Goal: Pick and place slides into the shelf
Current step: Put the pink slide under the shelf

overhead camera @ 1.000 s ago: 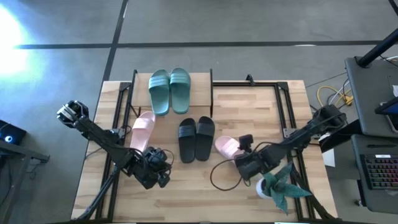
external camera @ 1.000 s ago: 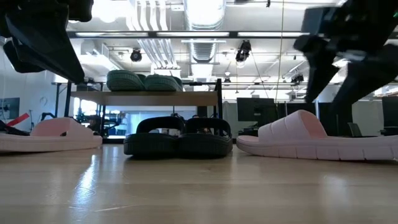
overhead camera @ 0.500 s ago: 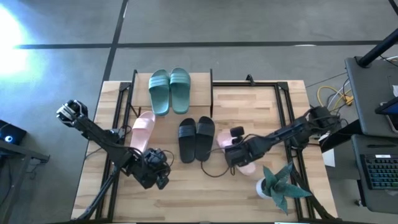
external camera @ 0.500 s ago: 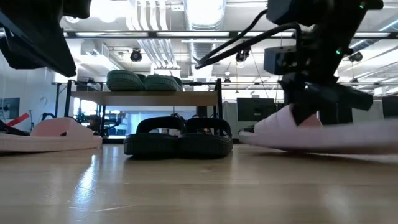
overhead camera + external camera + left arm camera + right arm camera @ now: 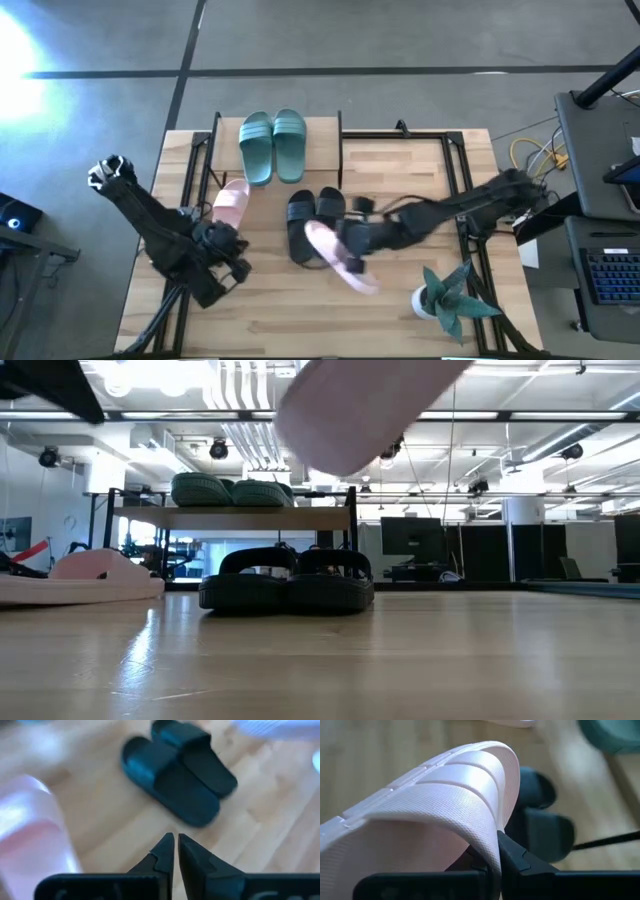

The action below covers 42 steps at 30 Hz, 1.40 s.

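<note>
A green pair of slides (image 5: 272,146) lies on top of the shelf (image 5: 322,134) at the table's far side. In front of it, on the table, stands the black pair (image 5: 315,212). One pale pink slide (image 5: 230,201) lies on the table to the left of the black pair. The other pink slide (image 5: 338,258) is in the air, with my right gripper (image 5: 354,240) shut on it. It shows at the top of the low view as well, pink slide (image 5: 362,405). My left gripper (image 5: 175,846) is shut and empty, near the left pink slide. My right gripper pinches the pink slide's wide strap at its edge (image 5: 490,837) between its two fingers, coming from the table's right side. The slide is lifted clear of the table and tilted, above the near ends of the black pair.
A green spiky potted plant (image 5: 448,297) stands at the near right. Black frame rails (image 5: 462,185) run along the table's sides. A desk with a keyboard (image 5: 612,270) is off the right edge. Bare wood (image 5: 300,320) lies along the near edge.
My right gripper has gone toward the table's left, shut on the right pink slide's strap and lifted it clear. The slide has swung from flat on the table to tilted in the air by the black pair. My left arm has drawn back toward the left edge.
</note>
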### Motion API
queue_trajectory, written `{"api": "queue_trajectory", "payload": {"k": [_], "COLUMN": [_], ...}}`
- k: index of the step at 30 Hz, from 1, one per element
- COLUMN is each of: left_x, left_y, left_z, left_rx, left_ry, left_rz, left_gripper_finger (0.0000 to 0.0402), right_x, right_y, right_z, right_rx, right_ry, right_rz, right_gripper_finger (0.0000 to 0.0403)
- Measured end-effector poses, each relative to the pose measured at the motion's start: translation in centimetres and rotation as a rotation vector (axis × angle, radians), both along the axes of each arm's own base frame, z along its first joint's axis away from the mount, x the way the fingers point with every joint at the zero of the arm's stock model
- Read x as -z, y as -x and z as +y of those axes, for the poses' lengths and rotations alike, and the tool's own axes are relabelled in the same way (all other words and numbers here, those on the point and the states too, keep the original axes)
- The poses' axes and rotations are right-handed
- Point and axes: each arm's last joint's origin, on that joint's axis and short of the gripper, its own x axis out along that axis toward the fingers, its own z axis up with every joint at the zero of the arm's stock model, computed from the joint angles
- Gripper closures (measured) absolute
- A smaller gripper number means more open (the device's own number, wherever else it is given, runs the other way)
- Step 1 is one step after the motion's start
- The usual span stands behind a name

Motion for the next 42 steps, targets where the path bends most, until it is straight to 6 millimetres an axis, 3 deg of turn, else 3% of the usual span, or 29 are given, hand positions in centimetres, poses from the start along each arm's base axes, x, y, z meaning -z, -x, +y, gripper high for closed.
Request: {"api": "queue_trajectory", "payload": {"k": [7, 10, 13, 16, 21, 26, 31, 36, 42], "left_x": [-2.1, -2.6, -2.8, -2.7, -1.8, -0.7, 0.4, 0.5, 0.5], "left_y": [2.1, 2.7, 3.3, 4.0, 4.9, 5.6, 5.8, 5.7, 5.0], "left_z": [0.3, 0.2, -0.3, -0.7, -1.1, -0.9, -0.6, -0.5, -0.7], "left_rx": [0.042, 0.063, 0.099, 0.136, 0.183, 0.181, 0.146, 0.133, 0.103], "left_ry": [-0.062, -0.066, -0.053, -0.039, -0.043, -0.061, -0.081, -0.114, -0.144], "left_rz": [0.153, 0.234, 0.272, 0.295, 0.352, 0.378, 0.390, 0.343, 0.148], "left_gripper_finger": [0.0401, 0.0401, 0.0401, 0.0401, 0.0402, 0.0402, 0.0402, 0.0393, 0.0351], "right_x": [3.6, 4.2, 4.3, 5.0, 8.6, 9.5, 9.2, 9.9, 9.7], "right_y": [-10.0, -13.7, -16.7, -18.4, -19.1, -19.5, -20.5, -20.3, -20.5], "right_z": [-0.5, -0.8, -2.2, -4.0, -5.7, -5.9, -5.9, -6.8, -7.4], "right_rx": [0.064, 0.118, 0.213, 0.310, 0.344, 0.312, 0.233, 0.251, 0.251], "right_ry": [0.074, 0.069, 0.025, -0.013, -0.013, 0.018, 0.063, 0.053, 0.065], "right_rz": [-0.016, -0.058, -0.126, -0.120, -0.070, -0.106, -0.207, -0.178, -0.191], "right_gripper_finger": [0.0392, 0.0390, 0.0391, 0.0390, 0.0390, 0.0390, 0.0379, 0.0295, 0.0174]}}
